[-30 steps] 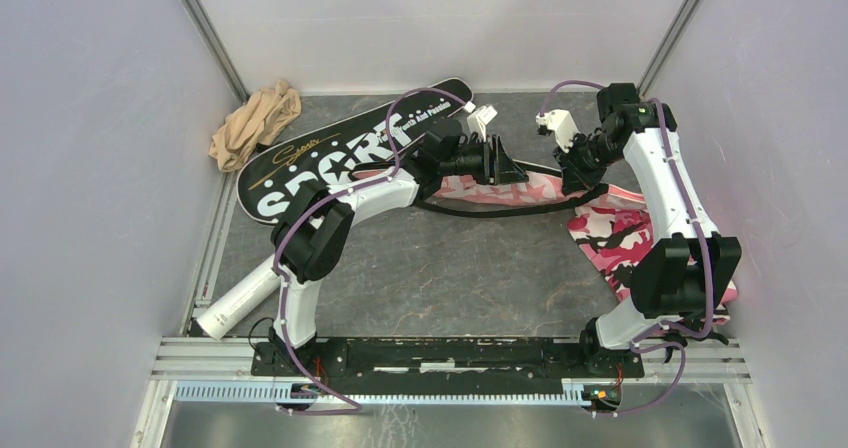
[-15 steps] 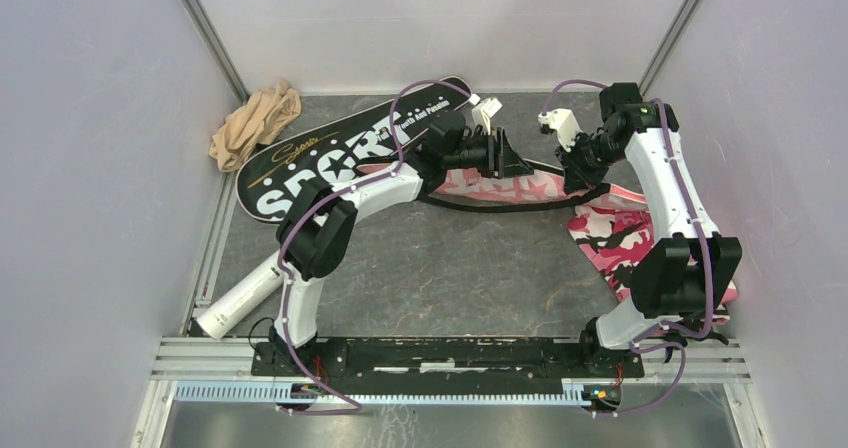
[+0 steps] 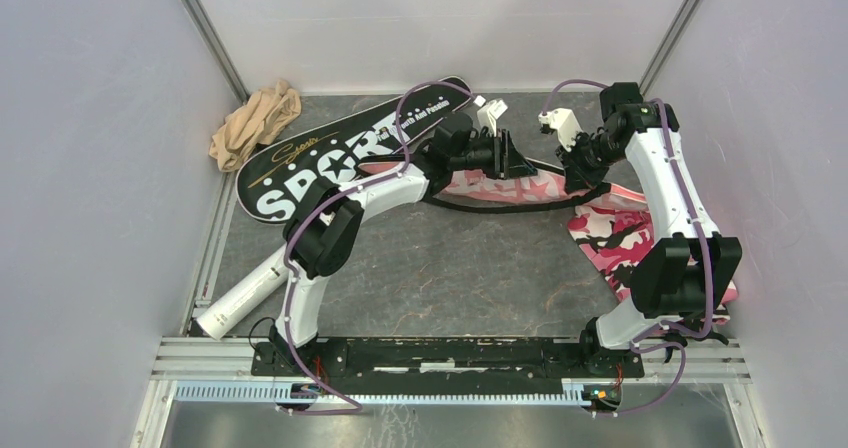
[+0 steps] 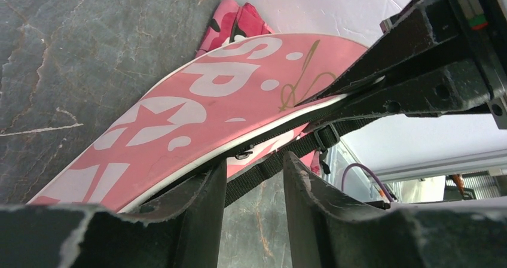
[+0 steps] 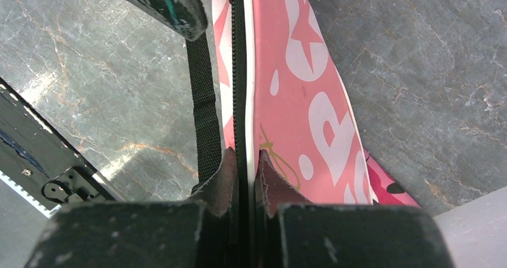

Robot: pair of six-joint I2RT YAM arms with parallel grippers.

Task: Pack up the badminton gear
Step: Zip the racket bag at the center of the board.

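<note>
White arms (image 3: 672, 183), black joints (image 3: 322, 240), looping purple cables (image 3: 288, 303); black tool fingers (image 4: 197, 211) seemingly chipped.

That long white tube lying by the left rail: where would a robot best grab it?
At mid-length, coming down from above and closing across its narrow width: the white tube lies flat and slanted, with both long sides bare there.

The left arm (image 3: 330, 233) stretches low toward the far middle, the left claw (image 4: 254, 166) half parted and seemingly clamping nothing. The right arm (image 3: 672, 193) reaches far, wrist bent leftward, the right claw (image 5: 246, 160) pinched tight on the edge of the pink bag (image 5: 299, 100).
</note>
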